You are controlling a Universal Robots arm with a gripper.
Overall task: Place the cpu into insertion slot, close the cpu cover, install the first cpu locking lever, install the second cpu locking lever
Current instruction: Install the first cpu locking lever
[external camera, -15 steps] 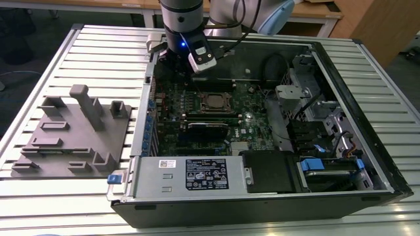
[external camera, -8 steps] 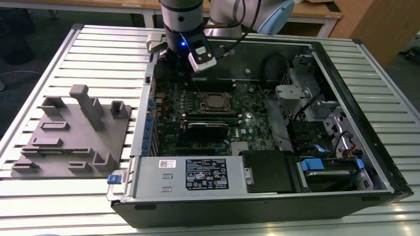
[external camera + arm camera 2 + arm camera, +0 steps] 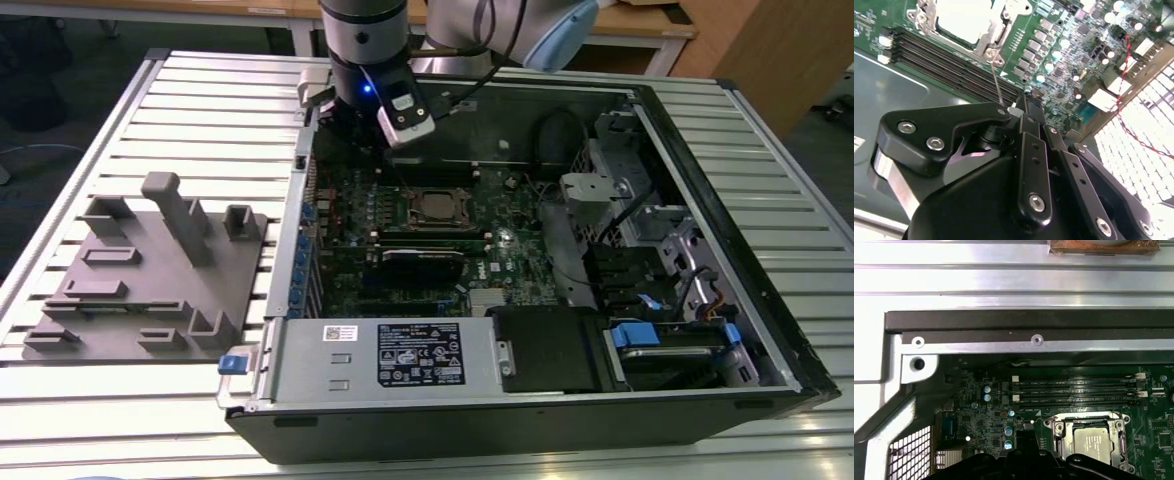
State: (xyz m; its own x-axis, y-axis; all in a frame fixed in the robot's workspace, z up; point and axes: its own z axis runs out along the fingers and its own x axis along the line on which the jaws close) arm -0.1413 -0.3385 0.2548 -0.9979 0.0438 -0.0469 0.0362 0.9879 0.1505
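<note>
The cpu [image 3: 1093,441], a silver-grey square chip, sits in the insertion slot [image 3: 438,208] on the green board inside the open case. The cpu cover [image 3: 1058,434] lies flat around it as a metal frame. In the second wrist view a thin wire locking lever [image 3: 996,77] rises from the socket corner up to the tip of my black gripper [image 3: 1011,111], where its end is hidden. In the exterior view my gripper [image 3: 344,140] hangs just inside the case's far wall, on the exterior view's left of the socket.
Black memory slots [image 3: 1076,390] run between the socket and the case wall [image 3: 1029,320]. A grey power supply box [image 3: 387,352] fills the near corner. A grey fixture block [image 3: 147,270] stands on the slatted table at the exterior view's left. Drive bays [image 3: 641,230] line the right.
</note>
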